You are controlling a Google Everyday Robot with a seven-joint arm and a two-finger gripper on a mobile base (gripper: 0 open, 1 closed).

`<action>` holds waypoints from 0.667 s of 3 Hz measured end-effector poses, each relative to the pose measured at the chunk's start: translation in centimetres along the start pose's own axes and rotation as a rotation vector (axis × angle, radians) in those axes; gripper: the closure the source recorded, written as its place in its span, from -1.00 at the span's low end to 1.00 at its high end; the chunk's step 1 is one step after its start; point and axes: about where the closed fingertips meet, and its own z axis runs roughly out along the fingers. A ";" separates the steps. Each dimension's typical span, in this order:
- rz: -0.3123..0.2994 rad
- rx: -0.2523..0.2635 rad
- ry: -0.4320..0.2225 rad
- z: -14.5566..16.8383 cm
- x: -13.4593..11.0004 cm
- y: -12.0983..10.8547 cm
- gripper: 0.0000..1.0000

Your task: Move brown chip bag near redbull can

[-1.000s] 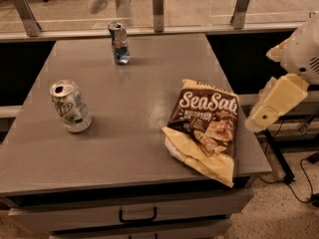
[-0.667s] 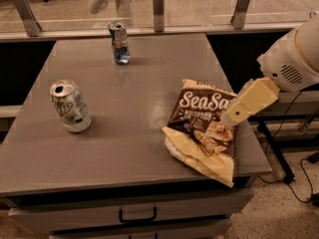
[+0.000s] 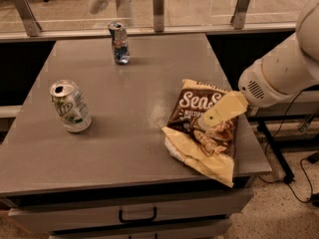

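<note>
Jaws, state unclear, over brown chip bag (image 3: 192,108); redbull can (image 3: 119,43) and green can (image 3: 71,106) well away.

white arm (image 3: 280,72); cream gripper (image 3: 205,119) at right

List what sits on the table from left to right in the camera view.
7UP can → redbull can → brown chip bag. The pincer hangs over the brown chip bag, so it is left out of the order.

Dim warm indoor light, faint sheen on table (image 3: 134,83), pincer (image 3: 208,119) over brown chip bag (image 3: 192,102).
</note>
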 end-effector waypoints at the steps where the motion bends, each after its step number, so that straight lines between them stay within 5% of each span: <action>1: 0.166 -0.015 0.049 1.9 1.4 0.4 -1.00; 2: 0.234 -0.009 0.052 1.9 1.3 0.5 -1.00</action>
